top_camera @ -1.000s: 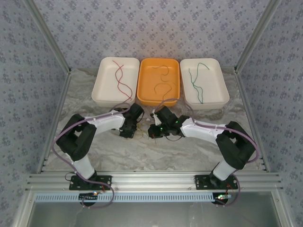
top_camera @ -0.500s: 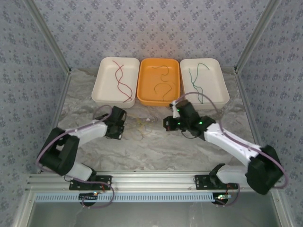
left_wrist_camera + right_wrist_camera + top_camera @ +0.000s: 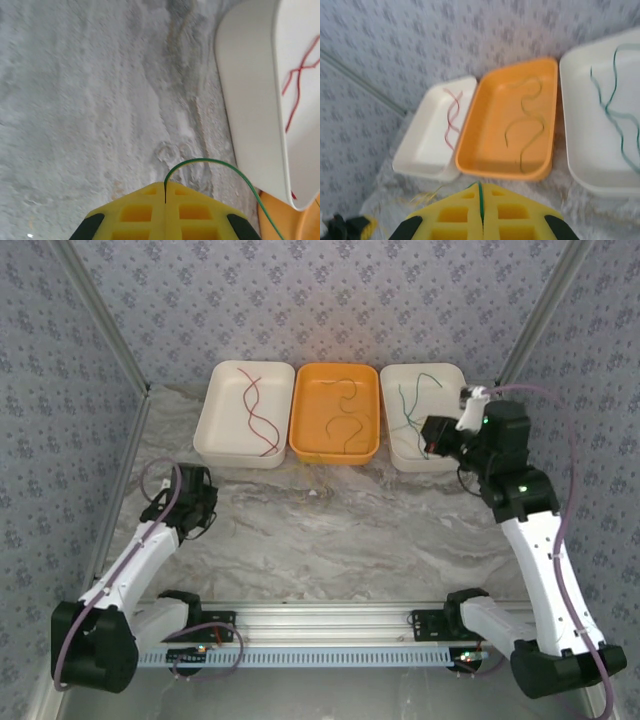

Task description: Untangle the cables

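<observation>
A second ago both grippers sat close together at mid-table, just near of the orange tray; now they are well apart. The left gripper (image 3: 192, 502) has swung out over the left part of the table (image 3: 330, 540), close to the left wall. The right gripper (image 3: 437, 436) has risen over the near edge of the right white tray (image 3: 448, 405).

Along the far edge, the left white tray (image 3: 225, 430) holds the red cables (image 3: 255, 410). The orange tray (image 3: 315, 430) holds the yellowish cables (image 3: 358, 428), and the right white tray holds the green cables (image 3: 403, 405). All lie as they did before.

From above, the jaws cannot be read. In the left wrist view, the left gripper's yellow fingers (image 3: 135, 210) are pressed together, clenched on a thin green wire (image 3: 200, 159) that arcs out to the right beside the left white tray. In the right wrist view, the right gripper's fingers (image 3: 455, 212) also meet, with a green strand (image 3: 480, 197) pinched in the seam. Whether both grip one wire I cannot tell. That view also picks out faint yellowish strands (image 3: 427, 192) on the table near of the left white tray, too blurred to sort.
</observation>
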### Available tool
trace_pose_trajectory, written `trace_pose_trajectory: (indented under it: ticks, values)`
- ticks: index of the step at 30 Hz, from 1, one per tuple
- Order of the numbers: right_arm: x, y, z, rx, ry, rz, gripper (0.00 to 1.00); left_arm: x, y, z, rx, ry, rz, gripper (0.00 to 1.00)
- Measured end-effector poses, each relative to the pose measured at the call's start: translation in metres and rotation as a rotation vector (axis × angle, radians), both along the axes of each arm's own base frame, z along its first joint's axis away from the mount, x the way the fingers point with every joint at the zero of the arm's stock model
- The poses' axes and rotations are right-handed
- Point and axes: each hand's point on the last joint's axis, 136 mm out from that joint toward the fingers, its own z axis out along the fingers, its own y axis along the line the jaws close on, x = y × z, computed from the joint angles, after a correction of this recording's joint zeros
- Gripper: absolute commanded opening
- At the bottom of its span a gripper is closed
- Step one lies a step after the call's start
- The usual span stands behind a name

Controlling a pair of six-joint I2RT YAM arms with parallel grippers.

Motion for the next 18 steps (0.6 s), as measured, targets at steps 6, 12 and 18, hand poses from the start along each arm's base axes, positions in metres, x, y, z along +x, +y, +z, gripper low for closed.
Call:
trace_pose_trajectory:
  ticks: [6, 12, 18]
  values:
    - [-0.001, -0.04, 0.058, 0.012, -0.101, -0.123, 0.0, -0.019, 0.037, 0.005, 0.073, 0.03, 0.064, 0.0]
    - [-0.007, -0.093, 0.066, 0.056, -0.101, -0.304, 0.0, -0.036, 0.079, 0.02, 0.132, 0.047, 0.162, 0.0]
    - [-0.022, -0.132, 0.07, 0.117, -0.107, -0.44, 0.0, -0.037, 0.109, 0.045, 0.148, 0.048, 0.229, 0.0]
